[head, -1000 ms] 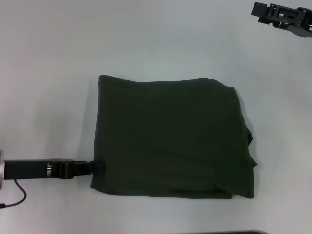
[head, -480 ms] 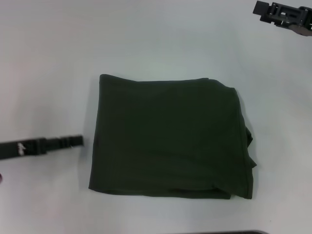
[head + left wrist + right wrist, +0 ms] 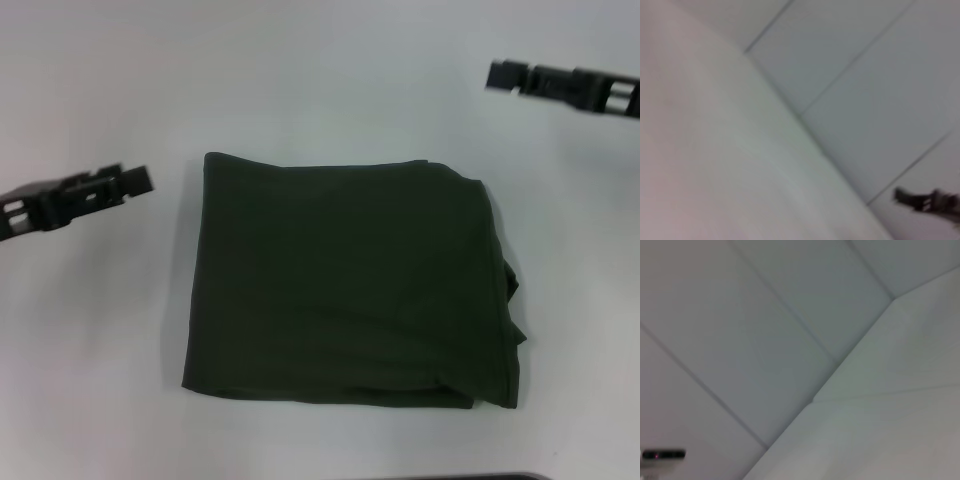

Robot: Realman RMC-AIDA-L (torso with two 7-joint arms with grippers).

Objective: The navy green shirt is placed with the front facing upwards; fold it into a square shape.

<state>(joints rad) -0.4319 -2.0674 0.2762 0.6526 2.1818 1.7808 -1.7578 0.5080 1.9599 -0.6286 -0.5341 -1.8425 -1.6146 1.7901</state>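
Handling: I judge the navy green shirt (image 3: 350, 285) light, limp and soft. It has no stiffness of its own, so stacked layers will sag or slide apart if I lift from one point only.
Grip: if I had to touch it again, I would pinch through all layers at a corner or along a folded edge. The straight edge on my left looks the cleanest place to take hold.
Risk: the loose lump of cloth poking out on my right side could drag open if that edge is pulled.
Look: dark olive cloth, folded into a near-square block. No lettering or neck tag shows, only plain fabric with faint creases. The far edge and the left edge are straight. The near right corner is thicker and slightly ragged.
Place: it lies flat on the desk (image 3: 100, 400), about the middle and a little toward the near edge, touching neither arm.
Left gripper (image 3: 135, 181): it hovers off the shirt's far left corner, apart from the cloth and holding nothing. I cannot tell whether its fingers are spread or pressed together.
Right gripper (image 3: 500, 77): it hovers toward the desk's far right corner, well apart from the shirt, empty, fingers likewise unreadable.
Progress: to my eye the fold looks complete.
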